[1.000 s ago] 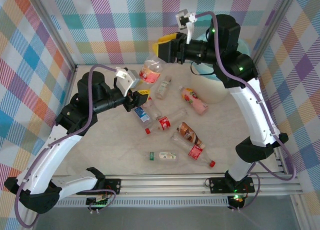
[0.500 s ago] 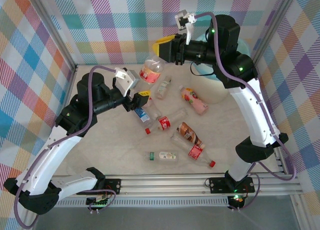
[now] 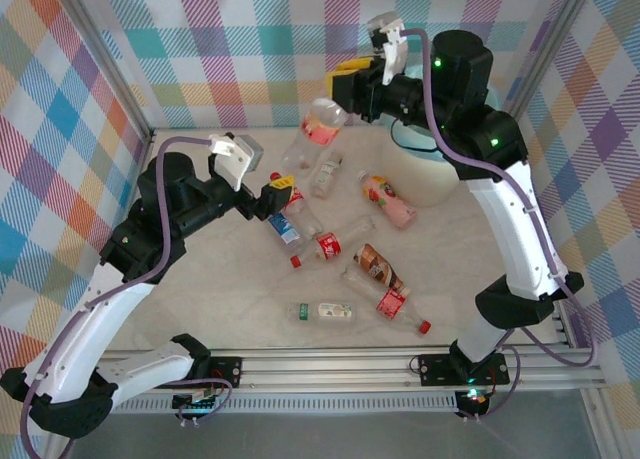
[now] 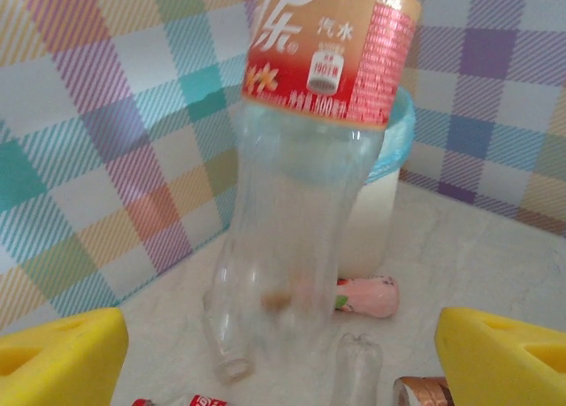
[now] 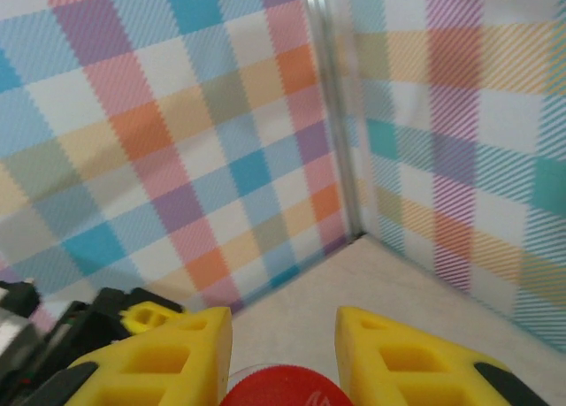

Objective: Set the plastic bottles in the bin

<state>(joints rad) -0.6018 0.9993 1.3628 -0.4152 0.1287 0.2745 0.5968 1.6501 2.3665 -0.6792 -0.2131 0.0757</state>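
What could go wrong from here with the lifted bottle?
1. The right gripper pinches the clear bottle at one end only. It hangs tilted, base down, and could slip on the way to the bin.
2. The open left gripper sits close to its base, so a swing could clip it.
3. If dropped, it lands among the loose bottles below.

Clear glossy plastic bottle (image 4: 292,229), matt yellow plastic fingers (image 4: 57,357), smooth marbled tabletop (image 4: 495,264), matt checked wall (image 4: 88,114)
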